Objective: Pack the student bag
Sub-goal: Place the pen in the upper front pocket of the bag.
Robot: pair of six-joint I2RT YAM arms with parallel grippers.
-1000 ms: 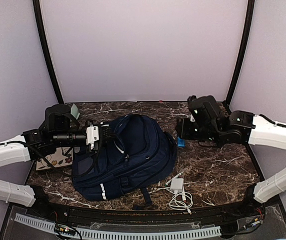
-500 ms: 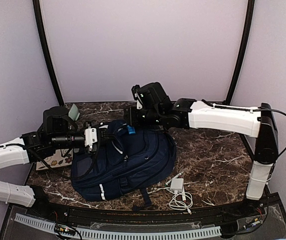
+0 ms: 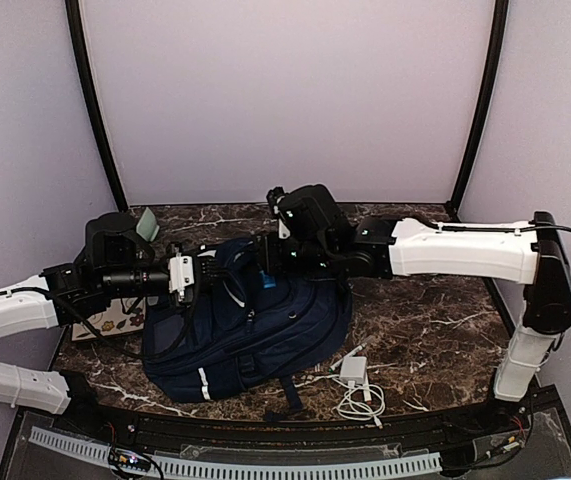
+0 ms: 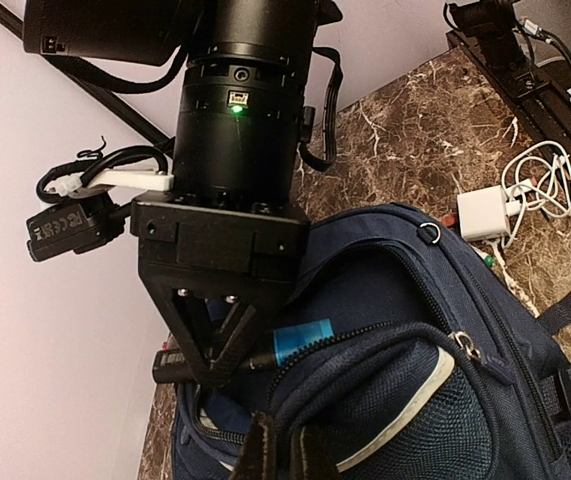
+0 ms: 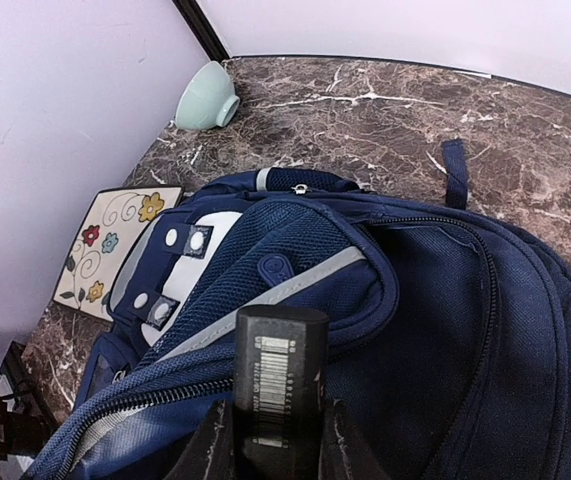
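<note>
Navy student bag point(image 3: 255, 320) lies flat on marble table point(image 3: 435, 330), centre-left, top end toward left arm.

Around it:
- Mint bowl point(image 3: 147, 224), tipped, at back-L corner.
- floral card point(image 3: 115, 318) just L of bag.
- White charger point(image 3: 353, 368) w/ coiled cable point(image 3: 362, 405) near bag's front-R side.

left gripper point(image 4: 280, 452) is pinched tight on fabric at rim of bag's mouth. right gripper point(image 5: 275, 440) clamps a black block point(image 5: 277, 385) w/ barcode label, which sticks out past the fingertips, over bag's top end. Left wrist view shows a blue tag point(image 4: 302, 340) on the block's far end, just above the zip edge.

In the way: right wrist body sits btwn top cam and bag mouth, so the opening is mostly hidden from above.

Hard to make out:
- Bag interior only partly visible, in wrist views.
- Card partly under left arm.
- Tiny red/green bits by charger are too small to name.
- What the block is: can't tell.
- Whether block touches bag: can't tell.
</note>
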